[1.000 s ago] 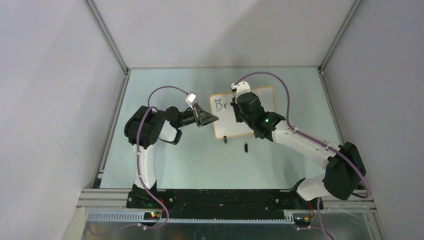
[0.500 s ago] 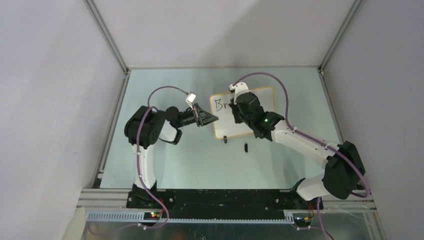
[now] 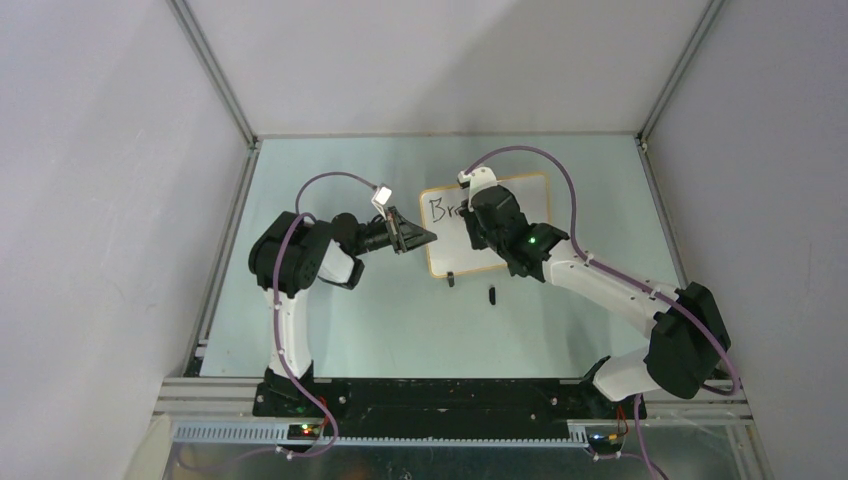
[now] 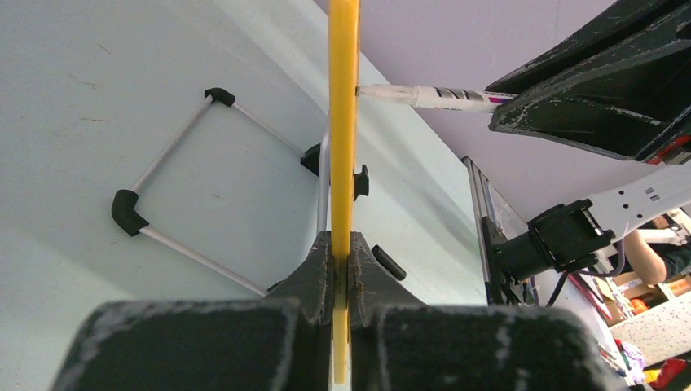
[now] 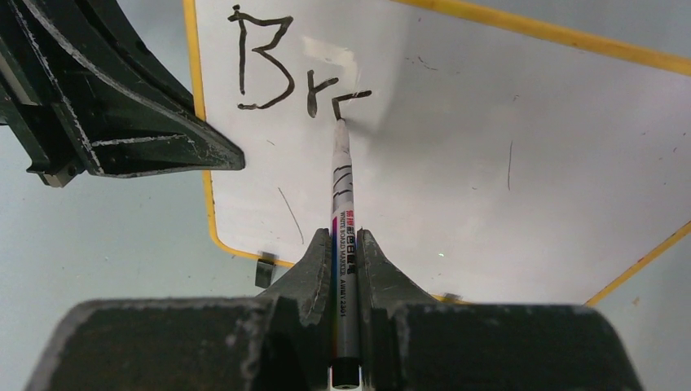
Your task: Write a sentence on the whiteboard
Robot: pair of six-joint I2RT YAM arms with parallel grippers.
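Observation:
The whiteboard (image 3: 530, 195) stands tilted at mid-table, with a white face (image 5: 505, 122) and a yellow-orange frame seen edge-on in the left wrist view (image 4: 343, 122). My left gripper (image 3: 428, 237) (image 4: 343, 259) is shut on its left edge. The sentence (image 5: 269, 69) reads "Br" plus an unfinished third letter (image 5: 349, 102); it also shows in the top view (image 3: 442, 211). My right gripper (image 5: 345, 244) is shut on a white marker (image 5: 342, 195), whose tip touches the board at that third letter. The right gripper (image 3: 478, 215) hides part of the board in the top view.
The black marker cap (image 3: 492, 294) lies on the table in front of the board, beside a black clip foot (image 3: 451, 279). A wire stand with black corners (image 4: 163, 187) lies behind the board. Metal rails edge the table.
The right gripper has barely moved, and a third letter's strokes have appeared after "Br". The left arm has not moved.

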